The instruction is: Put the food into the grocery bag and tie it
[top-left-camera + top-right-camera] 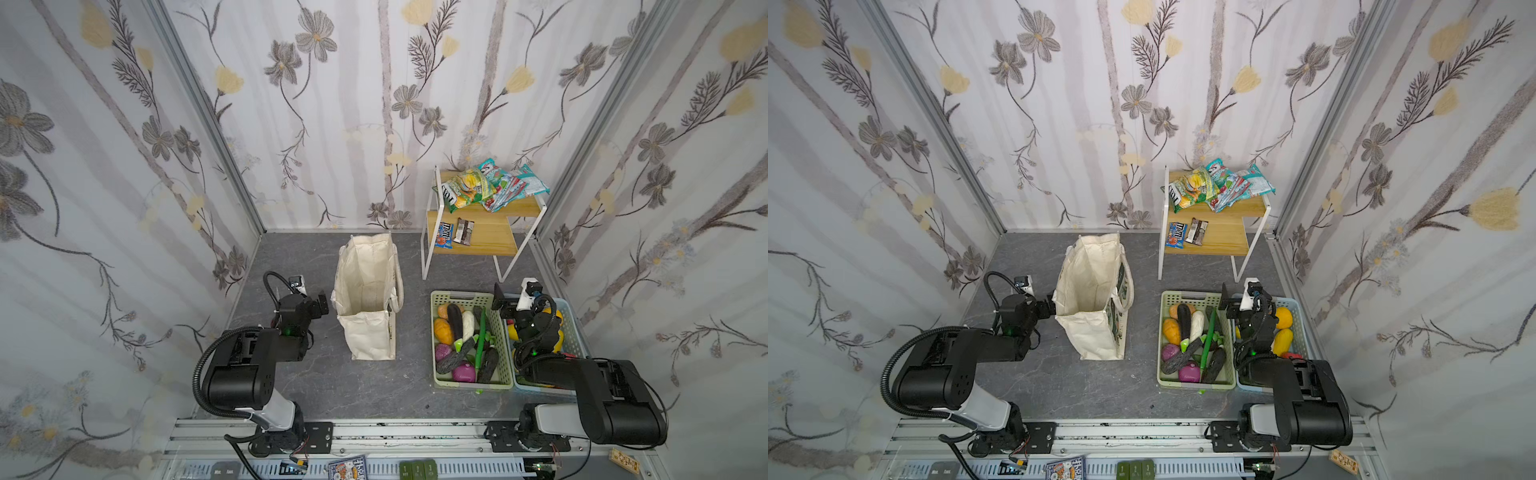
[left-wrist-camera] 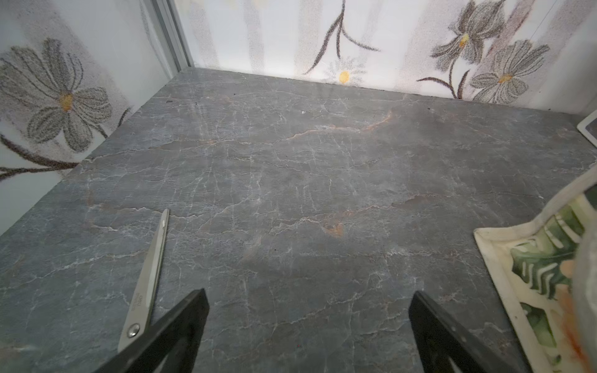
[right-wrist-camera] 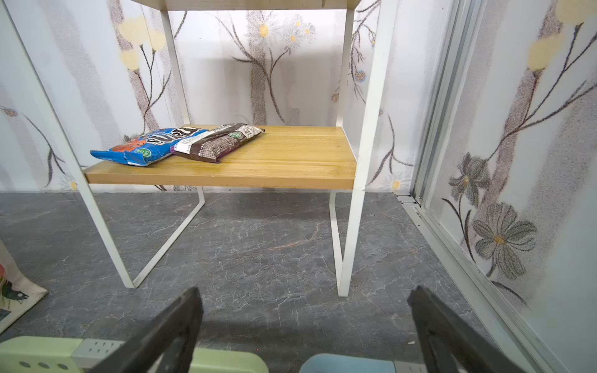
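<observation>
Two arms idle, nothing held.
Grocery bag (image 1: 365, 336) stands upright, mouth open, mid-worktop (image 1: 332, 386). Just left of bag: left fingers (image 2: 181, 323) spread wide, empty, w/ scissors (image 2: 151, 274) flat on worktop beside them. Right of bag: green basket (image 1: 453, 296) holding toy veg, incl. purple onions (image 1: 443, 352) & long green stalk (image 1: 481, 338); blue basket (image 1: 573, 332) just right of it. Right fingers (image 3: 174, 323) spread wide, empty, over far rims where both baskets meet. Behind bag to the right: rack (image 1: 490, 239), yellow-green snack pkt (image 1: 465, 189) on top shelf among teal pkts (image 1: 528, 183), candy bars (image 1: 464, 230) on lower shelf.
</observation>
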Robot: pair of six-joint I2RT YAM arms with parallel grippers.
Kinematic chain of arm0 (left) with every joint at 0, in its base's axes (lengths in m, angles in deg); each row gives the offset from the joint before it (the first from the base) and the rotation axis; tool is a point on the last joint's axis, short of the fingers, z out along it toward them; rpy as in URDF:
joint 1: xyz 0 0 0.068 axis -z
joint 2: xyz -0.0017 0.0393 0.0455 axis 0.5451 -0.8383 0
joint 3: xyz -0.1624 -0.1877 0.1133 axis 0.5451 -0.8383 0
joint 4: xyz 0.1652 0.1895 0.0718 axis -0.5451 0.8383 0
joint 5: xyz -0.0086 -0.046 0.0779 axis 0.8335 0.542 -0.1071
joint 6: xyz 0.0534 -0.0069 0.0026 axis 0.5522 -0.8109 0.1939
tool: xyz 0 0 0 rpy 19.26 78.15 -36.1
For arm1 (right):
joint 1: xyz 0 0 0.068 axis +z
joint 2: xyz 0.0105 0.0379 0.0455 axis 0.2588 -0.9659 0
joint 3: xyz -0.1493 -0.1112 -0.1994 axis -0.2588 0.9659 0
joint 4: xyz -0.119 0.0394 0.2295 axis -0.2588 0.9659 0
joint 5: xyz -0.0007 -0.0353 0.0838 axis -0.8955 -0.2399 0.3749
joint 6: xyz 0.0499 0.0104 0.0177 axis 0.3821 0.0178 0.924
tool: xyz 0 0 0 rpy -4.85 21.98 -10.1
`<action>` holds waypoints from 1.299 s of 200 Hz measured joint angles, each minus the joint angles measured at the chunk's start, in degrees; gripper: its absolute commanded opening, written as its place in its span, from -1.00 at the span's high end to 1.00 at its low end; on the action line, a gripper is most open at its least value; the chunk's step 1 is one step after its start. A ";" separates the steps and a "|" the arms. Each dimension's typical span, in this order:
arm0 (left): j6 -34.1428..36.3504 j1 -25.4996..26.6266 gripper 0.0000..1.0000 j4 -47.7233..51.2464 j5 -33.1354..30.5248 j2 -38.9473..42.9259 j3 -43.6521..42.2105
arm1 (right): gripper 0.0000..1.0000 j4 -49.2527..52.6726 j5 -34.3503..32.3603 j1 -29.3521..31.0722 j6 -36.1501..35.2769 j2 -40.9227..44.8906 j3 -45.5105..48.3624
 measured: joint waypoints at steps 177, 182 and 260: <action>-0.04 -0.63 -1.00 0.02 0.31 0.00 0.11 | -0.99 -0.17 2.16 -1.44 0.09 -0.04 -0.09; -0.04 -0.63 -1.00 0.02 0.50 0.00 0.11 | -0.99 -0.17 2.16 -1.46 0.09 -0.04 -0.11; -0.98 -0.85 -1.00 11.30 -1.99 6.91 6.75 | -0.97 15.58 -0.39 -1.27 1.92 9.53 -10.19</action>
